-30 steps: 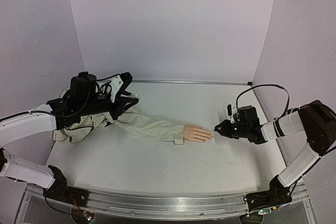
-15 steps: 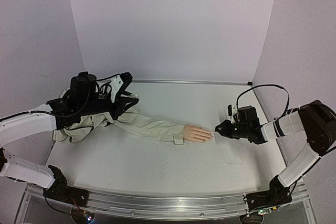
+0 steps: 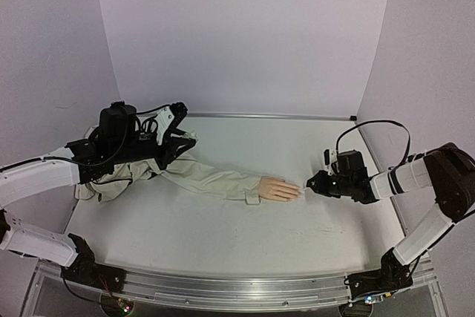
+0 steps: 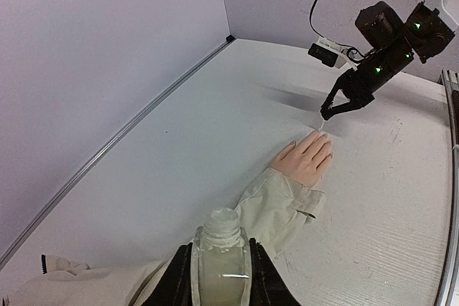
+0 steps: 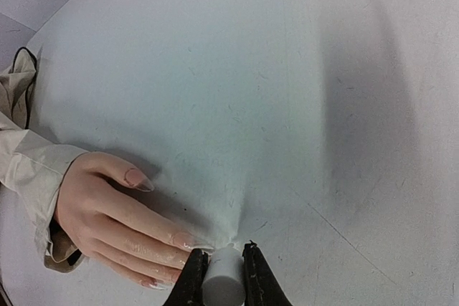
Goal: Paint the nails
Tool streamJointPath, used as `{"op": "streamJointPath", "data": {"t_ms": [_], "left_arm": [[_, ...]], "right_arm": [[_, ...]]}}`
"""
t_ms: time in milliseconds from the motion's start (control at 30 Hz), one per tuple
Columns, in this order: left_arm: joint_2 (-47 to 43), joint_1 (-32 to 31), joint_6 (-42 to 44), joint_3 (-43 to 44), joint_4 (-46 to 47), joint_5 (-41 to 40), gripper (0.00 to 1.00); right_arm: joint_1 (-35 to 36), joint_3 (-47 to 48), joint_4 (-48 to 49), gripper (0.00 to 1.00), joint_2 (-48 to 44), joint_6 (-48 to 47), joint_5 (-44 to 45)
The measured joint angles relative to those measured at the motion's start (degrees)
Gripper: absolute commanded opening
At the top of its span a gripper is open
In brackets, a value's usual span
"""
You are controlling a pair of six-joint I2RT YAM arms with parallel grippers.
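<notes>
The peach mannequin hand (image 3: 279, 189) lies flat on the table, in a beige jacket sleeve (image 3: 208, 177), fingers pointing right. My right gripper (image 5: 223, 251) is shut on a white brush cap (image 5: 222, 281), its tip at the index finger's nail (image 5: 184, 240). The thumb nail (image 5: 136, 177) is long and glossy. In the top view the right gripper (image 3: 310, 183) sits just right of the fingertips. My left gripper (image 4: 221, 252) is shut on a clear open polish bottle (image 4: 221, 266) above the sleeve, at the far left (image 3: 174, 128).
The rest of the beige jacket (image 3: 111, 183) is bunched under the left arm at the table's left side. White walls (image 3: 245, 42) close the back and sides. A metal rail (image 3: 223, 287) runs along the near edge.
The right gripper has shifted very slightly to the right at the fingertips. The left arm and the hand have not moved.
</notes>
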Motion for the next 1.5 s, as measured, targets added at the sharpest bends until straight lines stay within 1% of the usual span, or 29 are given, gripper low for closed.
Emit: {"op": "streamJointPath", "data": {"t_ms": [267,733,1500], "left_arm": [[0.0,0.0,0.0,0.0,0.0,0.2,0.0],[0.0,0.0,0.0,0.0,0.0,0.5,0.0],[0.0,0.0,0.0,0.0,0.0,0.5,0.0]], "right_arm": [[0.0,-0.4,-0.1,0.0,-5.1,-0.9,-0.6],[0.0,-0.4,0.2,0.0,-2.5,-2.0,-4.4],[0.0,-0.4,3.5,0.0,-0.7,-1.7,-5.5]]}}
